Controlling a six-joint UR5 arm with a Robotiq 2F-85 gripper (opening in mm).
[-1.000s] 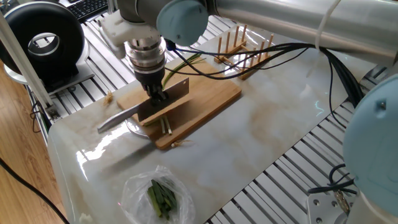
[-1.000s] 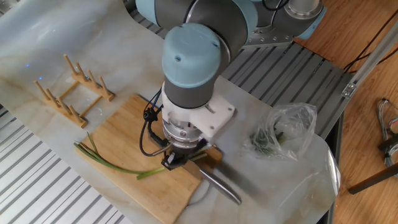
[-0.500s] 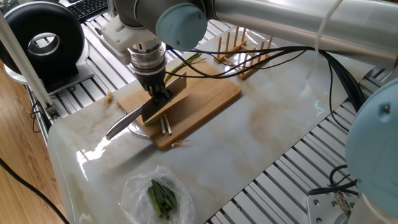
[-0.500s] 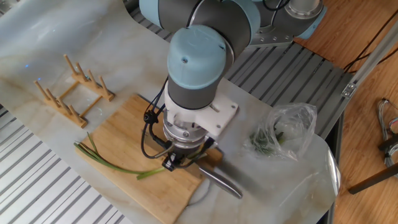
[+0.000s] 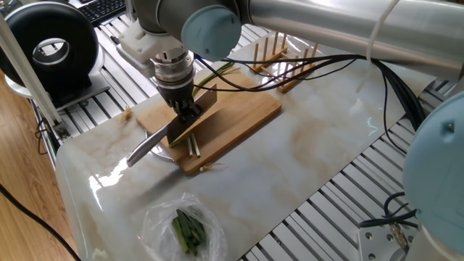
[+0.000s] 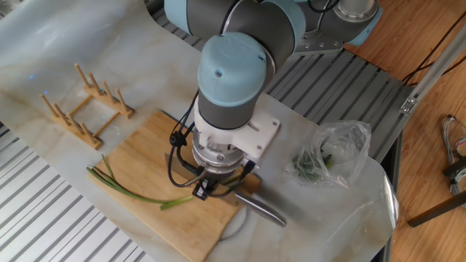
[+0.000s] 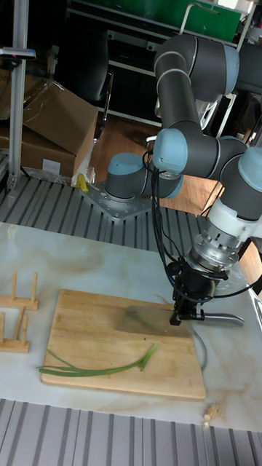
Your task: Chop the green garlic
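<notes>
Marble table (image 5: 312,152): knife (image 5: 170,130) handle now lower, gripper (image 5: 187,114) clamped.

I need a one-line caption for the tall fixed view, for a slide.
Robot gripper holding a knife over a wooden cutting board, with a green garlic stalk lying along the board's front edge.

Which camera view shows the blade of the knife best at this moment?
One fixed view shows it best: the knife blade is seen broadside, tilted over the cutting board, held in the gripper. In the other fixed view the arm hides most of the blade and mainly the handle shows. In the tall fixed view the blade is faint and blurred.
</notes>
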